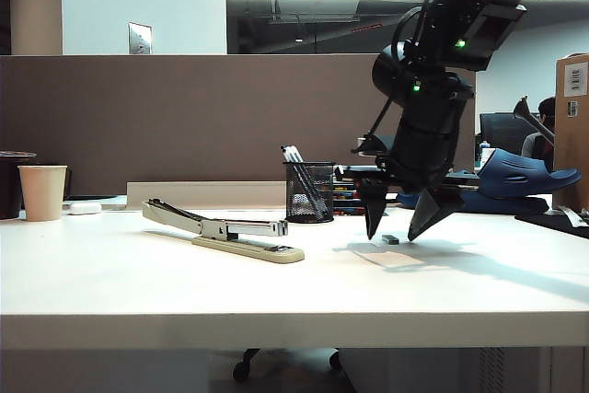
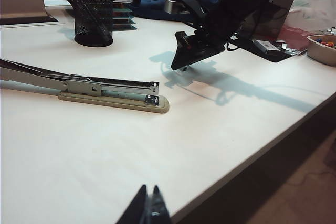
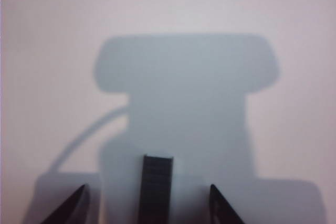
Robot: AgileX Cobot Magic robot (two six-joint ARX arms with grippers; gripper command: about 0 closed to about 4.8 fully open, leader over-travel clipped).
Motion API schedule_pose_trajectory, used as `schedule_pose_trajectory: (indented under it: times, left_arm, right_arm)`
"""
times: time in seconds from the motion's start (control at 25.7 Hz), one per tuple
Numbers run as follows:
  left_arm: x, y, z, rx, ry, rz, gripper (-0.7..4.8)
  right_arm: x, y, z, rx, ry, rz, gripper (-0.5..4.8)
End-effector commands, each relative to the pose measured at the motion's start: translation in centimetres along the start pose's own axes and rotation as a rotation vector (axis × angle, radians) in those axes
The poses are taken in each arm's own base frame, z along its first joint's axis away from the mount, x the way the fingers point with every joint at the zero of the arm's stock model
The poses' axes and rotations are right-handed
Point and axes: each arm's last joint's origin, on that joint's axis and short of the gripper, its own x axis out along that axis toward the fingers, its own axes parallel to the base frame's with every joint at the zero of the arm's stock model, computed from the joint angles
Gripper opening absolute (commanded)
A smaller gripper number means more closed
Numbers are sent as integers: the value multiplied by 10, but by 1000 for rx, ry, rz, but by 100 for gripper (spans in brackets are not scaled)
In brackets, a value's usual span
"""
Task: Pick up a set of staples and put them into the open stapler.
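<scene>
The right gripper (image 1: 396, 232) hangs low over the white table (image 1: 110, 283) with its two dark fingers spread wide and pointing down, tips just above the surface. Between those tips, flat on the table and gripped by neither, lies the set of staples (image 1: 390, 239), a small dark bar. From the right wrist camera the staples (image 3: 155, 187) show as a ribbed dark strip running straight up the gap, with one fingertip (image 3: 71, 208) off to each side and clear of it. The arm's shadow falls across the tabletop around them.

To the left of that gripper, well apart from it, the stapler (image 1: 230, 232) lies on the table, its long grey arm lifted at an angle and the silver magazine showing above the beige base. Behind, between stapler and gripper, stands a black mesh pen cup (image 1: 309, 191) with pens in it. A paper cup (image 1: 42, 191) sits at the far left edge of the table.

The left gripper (image 2: 148, 208) is only just seen from its own wrist camera, its dark fingertips pressed together with nothing between them, held off the near edge of the table, well away from the stapler (image 2: 110, 93).
</scene>
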Motion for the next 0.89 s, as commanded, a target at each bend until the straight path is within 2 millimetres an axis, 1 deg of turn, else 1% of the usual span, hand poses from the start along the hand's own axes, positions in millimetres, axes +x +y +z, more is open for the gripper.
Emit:
schedule_pose_trajectory:
  times: [0.04,0.19,0.39,0.43,0.47,0.54,0.66,0.82,0.89]
  left_arm:
    - [0,0,-1,-5,7,-8,-6]
    - [0,0,-1,-5,7,-8,-6]
    - [0,0,-1,-4,7,-8,-6]
    - [0,0,-1,-5,7,-8,-6]
    - [0,0,-1,-5,7,-8,-6]
    - [0,0,0,-5,6,-8,-6]
    - [0,0,0,-8,7,-9,-6]
    - [0,0,0,-26,6,-10,-6]
    - [0,0,0,-28,7,-11,-6]
  right_arm:
    - [4,1,0,10,-10,-12,284]
    - [4,4,-4,1,22,-16,284]
    - [3,18,-9,-37,39,-34,278]
    - [3,19,-10,-41,39,-34,266]
    - [3,19,-10,-43,38,-39,235]
    - [3,18,-10,-42,36,-52,211]
    - [3,17,-10,-42,46,-65,189]
    - [9,17,-14,-45,68,-65,89]
    - [10,17,-15,-46,79,-67,88]
